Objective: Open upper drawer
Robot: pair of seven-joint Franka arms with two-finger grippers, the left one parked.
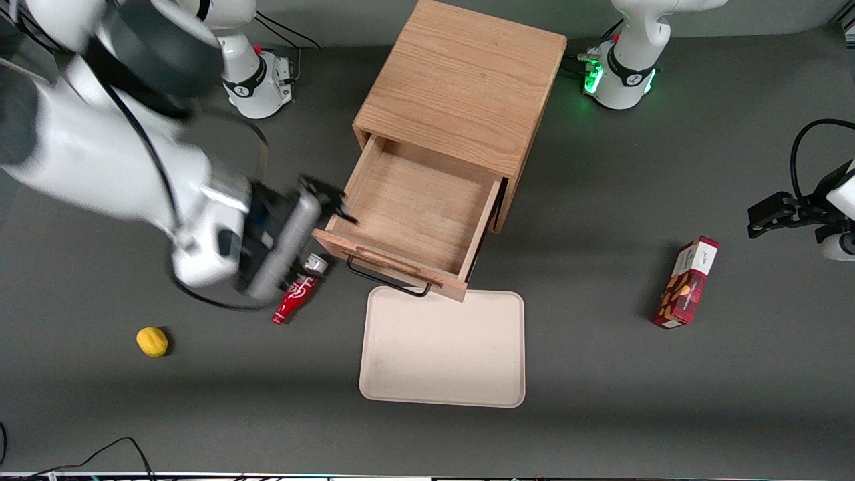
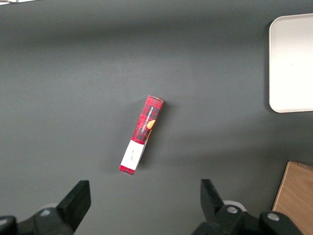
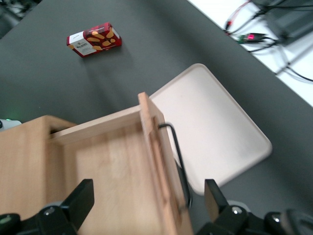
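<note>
The oak cabinet (image 1: 461, 80) stands mid-table with its upper drawer (image 1: 414, 214) pulled far out, showing a bare wooden inside. The drawer's thin black wire handle (image 1: 387, 280) hangs on its front, just above the tray's edge. My gripper (image 1: 330, 200) hovers over the drawer's corner toward the working arm's end, open and holding nothing. In the right wrist view the gripper (image 3: 146, 205) has its black fingers (image 3: 80, 198) spread wide, straddling the drawer front (image 3: 156, 161) from above, with the handle (image 3: 176, 152) between them. The lower drawer is hidden under the upper one.
A cream tray (image 1: 441, 347) lies in front of the drawer. A small red bottle (image 1: 294, 300) lies on the table beneath my gripper, with a yellow fruit (image 1: 152, 341) nearer the camera. A red snack box (image 1: 688, 284) sits toward the parked arm's end.
</note>
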